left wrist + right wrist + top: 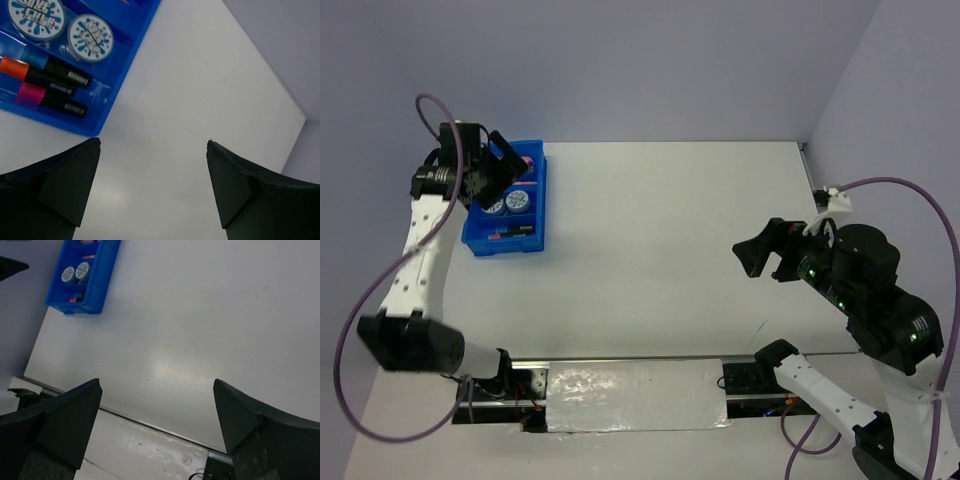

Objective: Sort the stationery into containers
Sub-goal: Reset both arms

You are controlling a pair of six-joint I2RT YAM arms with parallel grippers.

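The blue tray (538, 205) stands at the table's far left. In the left wrist view the tray (125, 65) holds two round blue-white discs (90, 37) side by side. Beside them lie three black highlighters with orange (14, 66), blue (35, 58) and pink (30, 94) caps. My left gripper (510, 165) hovers over the tray, and in its own view the left gripper (154, 141) is open and empty over bare table beside the tray. My right gripper (760, 262) is raised at the right. It (156, 381) is open and empty, far from the tray (105, 275).
A shiny metal plate (635, 395) covers the near edge between the arm bases. Walls close the table at the back and right. Purple cables (905, 185) loop off both arms.
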